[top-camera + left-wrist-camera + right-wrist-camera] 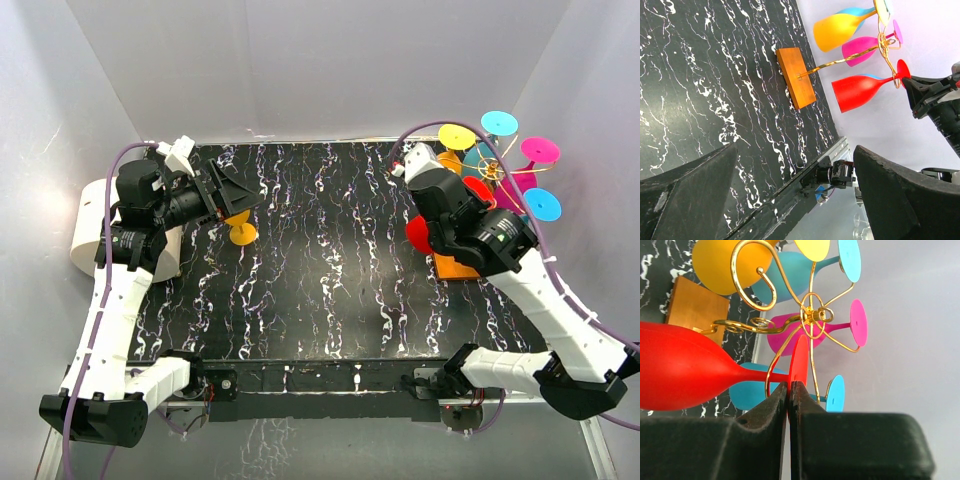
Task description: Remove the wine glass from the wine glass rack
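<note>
Left gripper [795,150]: near the far-left corner of the worktop, jaws spread wide with nothing between them; idle in this step.
Orange-yellow stemmed glass [242,232]: on the worktop just beside the left gripper, well apart from the rack; its pose cannot be told.
Worktop: black marble-patterned slab with white veins [330,270], bare through its middle.
Wine glass rack: flat orange rectangular base plate and thin gold wire stem with curled hooks [812,315], standing at the right edge of the worktop.
Task glass: red plastic wine glass [685,370], hanging bowl-down from a hook on the near side of the rack, its stem passing through the gold loop.
Other glasses: yellow, teal, magenta and blue ones hang from the remaining hooks.
Right gripper [790,386]: at the rack, jaws clenched on the rim of the red glass's round foot.
Step in hand: grasp made, glass not yet freed from its hook.
Next move: judged to call for drawing the foot outward along the open end of the hook, keeping the stem clear of the wire. Tugging sideways could tip the light rack or knock neighbouring glasses.
Room: plain white walls [330,70] enclose the worktop on three sides, and a white cylinder [88,225] sits at the left edge.
</note>
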`<state>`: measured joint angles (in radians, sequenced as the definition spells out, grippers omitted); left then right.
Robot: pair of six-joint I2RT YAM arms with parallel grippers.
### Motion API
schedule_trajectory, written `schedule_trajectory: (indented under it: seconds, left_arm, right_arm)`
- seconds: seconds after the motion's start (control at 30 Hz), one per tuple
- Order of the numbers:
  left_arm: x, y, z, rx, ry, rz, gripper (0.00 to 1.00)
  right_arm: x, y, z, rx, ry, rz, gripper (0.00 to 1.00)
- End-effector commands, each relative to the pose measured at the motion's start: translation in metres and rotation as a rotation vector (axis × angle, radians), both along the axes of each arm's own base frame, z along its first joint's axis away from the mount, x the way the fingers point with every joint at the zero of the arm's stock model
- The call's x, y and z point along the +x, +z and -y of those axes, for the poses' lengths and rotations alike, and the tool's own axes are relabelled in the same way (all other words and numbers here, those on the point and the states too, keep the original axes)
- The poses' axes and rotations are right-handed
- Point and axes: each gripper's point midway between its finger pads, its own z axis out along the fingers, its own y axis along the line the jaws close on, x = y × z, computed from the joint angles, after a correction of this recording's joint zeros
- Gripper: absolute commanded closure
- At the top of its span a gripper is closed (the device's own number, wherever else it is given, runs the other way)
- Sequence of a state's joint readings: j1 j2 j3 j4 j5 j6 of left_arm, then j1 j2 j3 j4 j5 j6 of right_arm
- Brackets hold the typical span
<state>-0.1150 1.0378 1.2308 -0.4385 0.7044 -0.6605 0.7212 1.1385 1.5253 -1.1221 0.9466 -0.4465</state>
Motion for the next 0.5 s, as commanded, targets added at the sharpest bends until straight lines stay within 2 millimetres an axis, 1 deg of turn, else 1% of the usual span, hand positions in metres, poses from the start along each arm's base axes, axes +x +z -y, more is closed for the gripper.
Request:
schedule_trajectory:
  seconds: [0.0, 0.27, 0.47]
  left_arm:
    - [-0.009, 0.016, 0.003, 0.0, -0.032, 0.041, 0.01]
    - [-0.012, 0.023, 0.002, 0.003, -0.033, 0.054, 0.01]
    - [-0.015, 0.027, 0.002, -0.002, -0.031, 0.062, 0.01]
  right_arm:
    - [0.002, 0.024, 0.008, -0.001, -0.086, 0.099, 1.0]
    - [0.001, 0.034, 0.016, -0.031, -0.155, 0.146, 1.0]
    - [0.006, 0.028, 0.019, -0.041, -0.144, 0.137, 1.0]
